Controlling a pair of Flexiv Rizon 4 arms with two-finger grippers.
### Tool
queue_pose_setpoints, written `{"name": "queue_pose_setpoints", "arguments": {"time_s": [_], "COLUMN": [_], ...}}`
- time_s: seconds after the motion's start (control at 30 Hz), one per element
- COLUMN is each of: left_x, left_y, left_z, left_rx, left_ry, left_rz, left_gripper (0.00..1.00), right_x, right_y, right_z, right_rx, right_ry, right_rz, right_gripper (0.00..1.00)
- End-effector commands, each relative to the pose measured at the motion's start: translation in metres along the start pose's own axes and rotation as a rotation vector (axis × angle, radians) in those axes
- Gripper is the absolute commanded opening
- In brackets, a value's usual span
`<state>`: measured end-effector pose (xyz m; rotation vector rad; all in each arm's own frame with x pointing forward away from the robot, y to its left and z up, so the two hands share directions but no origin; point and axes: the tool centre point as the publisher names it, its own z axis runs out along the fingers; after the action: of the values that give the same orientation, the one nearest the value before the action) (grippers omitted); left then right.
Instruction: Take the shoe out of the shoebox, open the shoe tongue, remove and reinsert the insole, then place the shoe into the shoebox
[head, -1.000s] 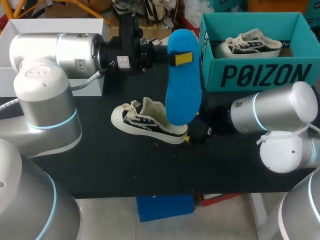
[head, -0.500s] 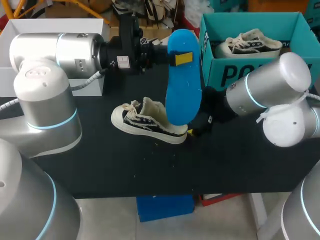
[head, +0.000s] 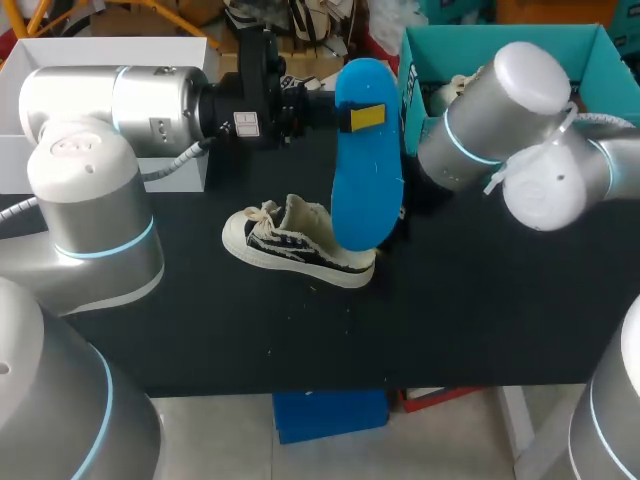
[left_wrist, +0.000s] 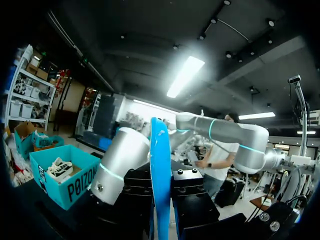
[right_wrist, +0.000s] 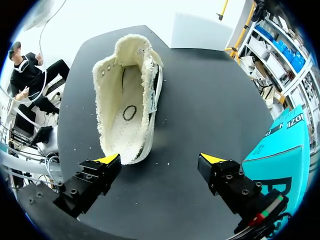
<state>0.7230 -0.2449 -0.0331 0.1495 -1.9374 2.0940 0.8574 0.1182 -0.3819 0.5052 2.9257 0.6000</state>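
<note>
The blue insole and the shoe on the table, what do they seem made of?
Insole: likely foam, matte blue, thin with a smooth face. Shoe: probably canvas, going by the frayed cream edges; its pale smooth sole rim looks rubbery.

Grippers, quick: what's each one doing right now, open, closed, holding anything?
Left gripper: closed on the flat blue insole, held upright.
Right gripper: fingers open, holding nothing.
</note>
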Motion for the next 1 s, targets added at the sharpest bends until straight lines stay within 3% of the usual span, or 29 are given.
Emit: {"name": "queue_pose_setpoints", "arguments": {"time_s": [0.03, 0.4, 1.0], "left_x": [0.0, 0.0, 0.0], "left_y": [0.001, 0.001, 0.001], "left_z": [0.002, 0.002, 0.002], "left_rx": [0.003, 0.003, 0.003], "left_ry": [-0.004, -0.004, -0.004], "left_rz": [0.002, 0.002, 0.002], "left_gripper": [0.0, 0.0, 0.0], "right_x": [-0.004, -0.007, -0.004], "right_y": [0.011, 0.03, 0.065], "right_z": [0.003, 0.008, 0.033], "right_rx": [0.235, 0.324, 0.326], "right_ry": [0.002, 0.007, 0.041], "right_rz": [0.004, 0.022, 0.012], "right_gripper": [1.0, 1.0, 1.0]}}
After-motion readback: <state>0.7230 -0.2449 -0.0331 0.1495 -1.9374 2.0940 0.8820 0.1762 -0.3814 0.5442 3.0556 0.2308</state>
